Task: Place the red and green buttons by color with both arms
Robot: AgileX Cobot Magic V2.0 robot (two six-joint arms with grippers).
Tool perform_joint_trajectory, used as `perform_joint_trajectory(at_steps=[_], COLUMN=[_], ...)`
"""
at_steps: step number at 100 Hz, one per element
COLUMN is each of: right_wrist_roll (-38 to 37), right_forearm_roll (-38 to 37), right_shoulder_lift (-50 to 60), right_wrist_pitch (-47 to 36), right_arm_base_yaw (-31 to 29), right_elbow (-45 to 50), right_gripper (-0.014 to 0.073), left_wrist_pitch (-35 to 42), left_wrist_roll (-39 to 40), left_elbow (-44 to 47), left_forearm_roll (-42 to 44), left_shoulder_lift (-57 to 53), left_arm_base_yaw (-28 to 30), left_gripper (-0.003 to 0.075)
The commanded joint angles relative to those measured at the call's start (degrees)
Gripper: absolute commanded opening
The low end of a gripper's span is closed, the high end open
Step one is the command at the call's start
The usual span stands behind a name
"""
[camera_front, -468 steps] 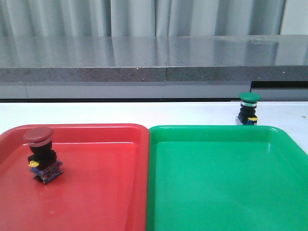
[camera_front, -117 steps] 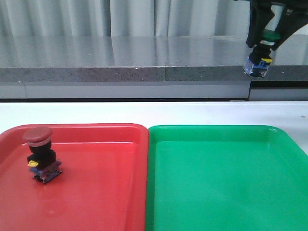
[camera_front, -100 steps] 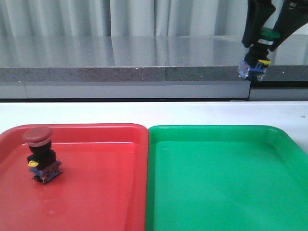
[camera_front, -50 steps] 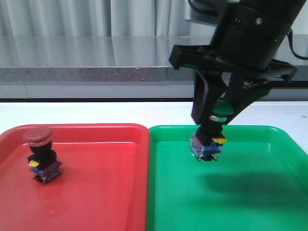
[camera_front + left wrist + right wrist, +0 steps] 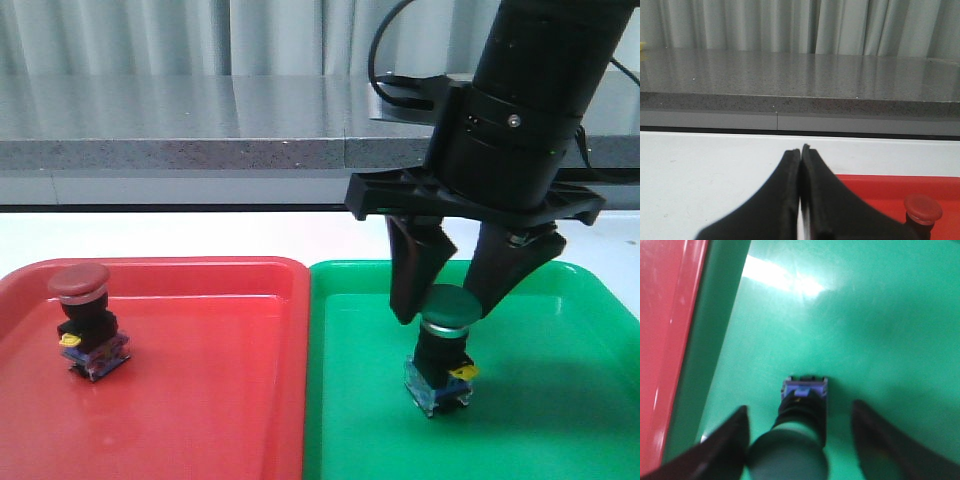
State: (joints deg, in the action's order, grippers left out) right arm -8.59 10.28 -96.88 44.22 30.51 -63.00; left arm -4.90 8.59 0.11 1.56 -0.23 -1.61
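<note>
The green button [image 5: 443, 352] stands upright on the green tray [image 5: 570, 410], left of its middle. My right gripper [image 5: 442, 313] hangs right over it, open, with one finger on each side of the green cap. In the right wrist view the cap [image 5: 788, 456] sits between the spread fingers of the gripper [image 5: 799, 409], close to one finger and clear of the other. The red button [image 5: 88, 322] stands on the red tray [image 5: 210, 400] at its left. My left gripper [image 5: 800, 149] is shut and empty over the white table, with the red button [image 5: 923, 209] beside it.
The two trays lie side by side and their rims touch at the middle. A white table [image 5: 250, 235] runs behind them, then a grey stone ledge [image 5: 200, 150] and a curtain. The red tray's rim [image 5: 665, 315] borders the green tray [image 5: 865, 315].
My right gripper came down from the upper right with the green button, set it on the green tray and opened its fingers. The red button has not moved.
</note>
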Motion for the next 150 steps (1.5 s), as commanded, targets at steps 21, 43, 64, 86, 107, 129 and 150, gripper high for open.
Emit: perform_joint_trajectory(at_steps=[21, 43, 64, 86, 107, 129, 150], right_wrist_roll=[0.5, -0.9, -9.8, -10.5, -10.1, -10.1, -10.1], right_forearm_roll=[-0.1, -2.4, -14.1, -16.8, -16.8, -16.5, -15.5], right_shoulder_lift=[5.0, 13.9, 22.0, 28.9, 35.2, 43.2, 53.4], right_wrist_pitch=[-1.7, -0.9, 2.4, 6.0, 5.2, 1.1, -3.7], right_arm_base_yaw=[0.0, -0.2, -4.1, -12.2, -19.0, -24.0, -29.1], right_elbow=[-1.2, -1.2, -1.2, -1.0, 2.9, 12.0, 22.3], right_gripper=[0.065, 0.0647, 0.0462, 0.0034, -0.0059, -0.0059, -0.0061], left_wrist_pitch=[4.9, 4.9, 4.9, 4.9, 4.9, 4.9, 4.9], left_wrist_roll=[-0.2, -0.2, -0.2, -0.2, -0.2, -0.2, -0.2], left_elbow=[0.6, 0.6, 0.6, 0.6, 0.6, 0.6, 0.6], left_forearm_roll=[-0.4, -0.4, -0.4, -0.4, -0.4, -0.4, -0.4], left_shoulder_lift=[-1.5, -1.5, -1.5, -1.5, -1.5, -1.5, -1.5], left_arm_base_yaw=[0.0, 0.0, 0.0, 0.0, 0.0, 0.0, 0.0], left_gripper=[-0.002, -0.002, -0.002, -0.002, -0.002, -0.002, -0.002])
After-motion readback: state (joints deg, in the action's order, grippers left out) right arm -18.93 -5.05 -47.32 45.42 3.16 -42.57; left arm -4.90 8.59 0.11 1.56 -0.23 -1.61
